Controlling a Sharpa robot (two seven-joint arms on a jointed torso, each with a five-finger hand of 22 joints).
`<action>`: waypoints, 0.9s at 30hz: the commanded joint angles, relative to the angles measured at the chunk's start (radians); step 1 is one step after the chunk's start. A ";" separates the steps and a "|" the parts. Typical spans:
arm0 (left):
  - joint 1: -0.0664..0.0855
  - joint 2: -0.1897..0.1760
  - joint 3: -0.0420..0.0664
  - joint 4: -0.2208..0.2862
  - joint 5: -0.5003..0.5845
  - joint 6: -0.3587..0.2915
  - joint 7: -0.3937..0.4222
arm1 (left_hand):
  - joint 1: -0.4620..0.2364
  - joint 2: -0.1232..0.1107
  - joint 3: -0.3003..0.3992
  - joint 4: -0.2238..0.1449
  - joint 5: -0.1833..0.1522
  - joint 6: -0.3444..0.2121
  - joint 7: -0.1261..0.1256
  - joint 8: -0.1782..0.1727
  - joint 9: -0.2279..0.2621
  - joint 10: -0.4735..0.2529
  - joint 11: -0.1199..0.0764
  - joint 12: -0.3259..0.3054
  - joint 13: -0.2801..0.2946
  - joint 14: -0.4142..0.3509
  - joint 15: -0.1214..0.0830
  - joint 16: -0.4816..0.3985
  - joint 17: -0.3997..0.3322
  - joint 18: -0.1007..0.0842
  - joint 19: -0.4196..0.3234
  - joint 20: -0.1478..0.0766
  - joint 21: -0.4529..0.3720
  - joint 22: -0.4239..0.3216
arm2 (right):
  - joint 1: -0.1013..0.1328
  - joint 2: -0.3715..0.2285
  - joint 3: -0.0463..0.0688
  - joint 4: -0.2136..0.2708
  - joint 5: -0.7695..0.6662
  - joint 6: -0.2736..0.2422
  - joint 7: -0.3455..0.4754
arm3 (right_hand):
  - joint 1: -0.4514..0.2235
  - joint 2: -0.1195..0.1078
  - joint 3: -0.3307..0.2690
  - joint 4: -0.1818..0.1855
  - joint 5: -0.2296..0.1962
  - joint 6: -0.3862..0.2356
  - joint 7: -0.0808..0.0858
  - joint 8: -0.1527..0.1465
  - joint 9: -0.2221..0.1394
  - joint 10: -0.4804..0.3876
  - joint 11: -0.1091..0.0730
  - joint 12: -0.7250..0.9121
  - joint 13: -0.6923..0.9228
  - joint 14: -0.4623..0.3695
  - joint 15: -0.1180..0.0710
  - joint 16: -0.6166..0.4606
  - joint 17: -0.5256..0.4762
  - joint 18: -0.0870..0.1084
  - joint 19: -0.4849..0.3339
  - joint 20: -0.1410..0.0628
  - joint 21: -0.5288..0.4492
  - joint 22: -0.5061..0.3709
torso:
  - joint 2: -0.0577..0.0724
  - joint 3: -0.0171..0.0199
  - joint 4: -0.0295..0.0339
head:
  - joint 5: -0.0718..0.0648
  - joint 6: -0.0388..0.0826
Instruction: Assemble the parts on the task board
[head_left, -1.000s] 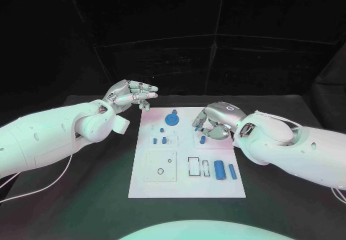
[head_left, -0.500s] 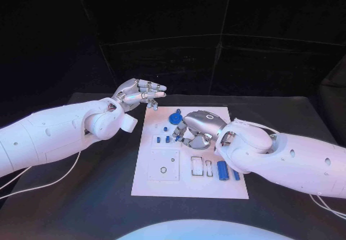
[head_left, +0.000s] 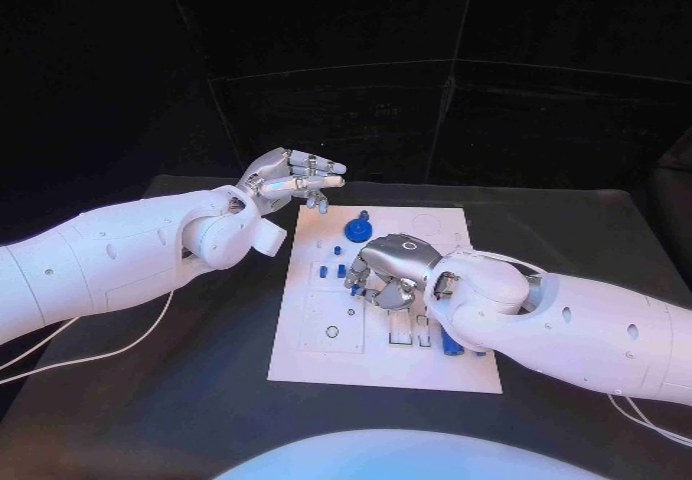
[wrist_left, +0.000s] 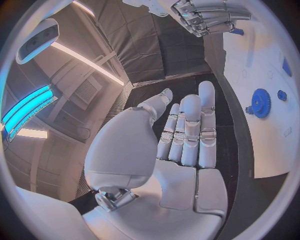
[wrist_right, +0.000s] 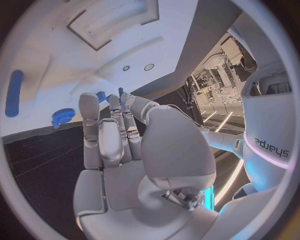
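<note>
1. Nearest the robot, the black desk (head_left: 173, 400) carries the white task board (head_left: 325, 350), a long plate lying lengthwise away from the robot at the middle of the desk.
2. On the near part of the board, a rectangular recess (head_left: 400, 331) sits beside a blue cylinder (head_left: 451, 345), which is partly covered by the right forearm.
3. The right arm crosses the board from the right side. The right hand (head_left: 389, 272) hangs palm down over the middle of the board, fingers curled downward toward the small blue parts (head_left: 332, 271) standing there. It holds a small blue part between its fingertips, and the right wrist view shows the fingers (wrist_right: 107, 131) reaching out near small blue pieces.
4. Just beyond the right hand, a blue gear (head_left: 361, 229) lies on the far part of the board; it also appears in the left wrist view (wrist_left: 260, 103) and the right wrist view (wrist_right: 62, 117).
5. Farthest away, the left hand (head_left: 289, 181) is raised above the far left corner of the board, fingers straight and close together, holding nothing. The left wrist view shows its flat palm (wrist_left: 181, 150).
</note>
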 joint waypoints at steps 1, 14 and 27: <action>0.002 0.003 0.001 0.003 0.006 -0.009 0.005 | 0.003 0.005 -0.003 -0.004 -0.001 0.001 0.010 0.002 -0.001 -0.005 0.000 0.004 0.001 -0.006 0.000 -0.005 -0.001 0.013 -0.004 0.005 -0.005 -0.001 | -0.005 0.006 0.000 -0.007 -0.027 0.037 -0.002 | -0.007 0.000 -0.001 0.004 -0.004 0.008 0.002 0.000 0.001 -0.002 0.001 -0.003 0.000 0.029 -0.005 0.006 0.000 -0.009 -0.007 0.001 -0.001 -0.001 | 0.000 0.0008 -0.0007 | 0.005 -0.009; 0.002 0.007 0.001 0.001 0.006 -0.009 0.006 | 0.003 0.005 -0.003 -0.004 -0.001 0.001 0.010 0.002 -0.001 -0.005 0.000 0.004 0.001 -0.006 0.000 -0.005 -0.001 0.013 -0.004 0.005 -0.005 -0.001 | -0.016 0.015 -0.006 -0.018 -0.036 0.052 0.002 | -0.009 0.001 -0.002 0.004 -0.004 0.007 0.002 0.000 0.001 -0.002 0.001 -0.004 0.000 0.029 -0.005 0.006 0.000 -0.009 -0.007 0.001 0.000 -0.001 | -0.001 0.0016 -0.0007 | 0.010 -0.015; 0.002 0.010 0.001 0.000 0.006 -0.005 0.004 | 0.005 0.007 -0.002 -0.005 -0.001 0.001 0.009 0.003 0.000 -0.006 0.000 0.006 0.001 -0.006 0.000 -0.005 -0.002 0.013 -0.003 0.005 -0.005 -0.002 | -0.022 0.026 -0.022 -0.019 -0.037 0.059 0.000 | -0.010 0.001 -0.003 0.004 -0.004 0.007 0.002 0.000 0.001 -0.002 0.001 -0.004 0.000 0.029 -0.005 0.006 -0.001 -0.009 -0.008 0.001 0.000 -0.001 | -0.001 0.0012 -0.0015 | 0.014 -0.022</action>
